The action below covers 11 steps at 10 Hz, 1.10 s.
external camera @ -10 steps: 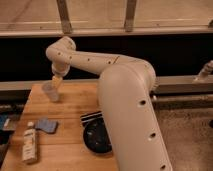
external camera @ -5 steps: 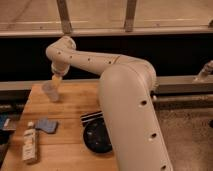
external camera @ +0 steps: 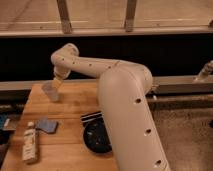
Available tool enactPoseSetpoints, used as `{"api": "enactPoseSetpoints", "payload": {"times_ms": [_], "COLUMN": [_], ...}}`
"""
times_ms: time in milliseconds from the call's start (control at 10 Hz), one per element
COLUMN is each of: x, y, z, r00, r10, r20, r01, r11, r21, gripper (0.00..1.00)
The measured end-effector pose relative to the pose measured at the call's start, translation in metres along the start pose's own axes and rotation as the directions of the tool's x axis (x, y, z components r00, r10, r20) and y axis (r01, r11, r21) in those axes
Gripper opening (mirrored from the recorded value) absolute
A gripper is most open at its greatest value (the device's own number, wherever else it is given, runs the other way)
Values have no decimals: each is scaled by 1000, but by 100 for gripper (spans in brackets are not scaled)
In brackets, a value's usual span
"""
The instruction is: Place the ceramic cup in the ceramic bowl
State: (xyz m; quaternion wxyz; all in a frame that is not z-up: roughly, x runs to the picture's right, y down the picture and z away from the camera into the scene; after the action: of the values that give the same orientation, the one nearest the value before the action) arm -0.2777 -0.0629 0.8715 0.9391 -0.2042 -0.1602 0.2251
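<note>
Single-arm scene with the wooden tabletop [external camera: 75,102] seen from above and behind the robot. Ceramic bowl [external camera: 95,138], dark and glossy, resting on the tabletop toward its near edge, partly hidden on the right by the large white arm [external camera: 125,105]. Ceramic cup [external camera: 50,92], pale and tapered, upright on the tabletop, well apart from the bowl, farther back and to the left of it in view; not in the bowl. Gripper [external camera: 57,84] just above and beside the rim of the cup, likewise well behind and left of the bowl. Fingers wide apart; contact with the cup not discernible. Black-and-white striped flat piece [external camera: 91,117] just behind the far rim of the bowl, touching it or nearly so. Blue-grey flat pad [external camera: 46,125] left of the bowl, near it. White bottle with orange label [external camera: 30,144] lying farther left of the bowl, toward the near-left corner of the tabletop. Compared with the earlier frames, arm slightly lower. Cup in the same spot and the same upright pose. Gripper slightly lower beside it, fingers as wide as before. Arm still bent, but shifted lower, covering the same right part of the bowl. Bowl, striped piece, pad and bottle all unmoved.
</note>
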Motion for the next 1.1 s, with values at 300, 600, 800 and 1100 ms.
{"api": "enactPoseSetpoints", "payload": {"times_ms": [300, 600, 800, 1100], "x": [-6, -14, -20, -23], "y": [-11, -16, -15, -4], "z": [8, 26, 43, 71], "r00": [999, 998, 998, 998], "r10": [11, 3, -4, -12], "r20": [38, 57, 66, 58], "r01": [-12, -3, 6, 17], "r11": [1000, 1000, 1000, 996], "r21": [22, 4, -28, -90], "gripper": [80, 80, 80, 80]}}
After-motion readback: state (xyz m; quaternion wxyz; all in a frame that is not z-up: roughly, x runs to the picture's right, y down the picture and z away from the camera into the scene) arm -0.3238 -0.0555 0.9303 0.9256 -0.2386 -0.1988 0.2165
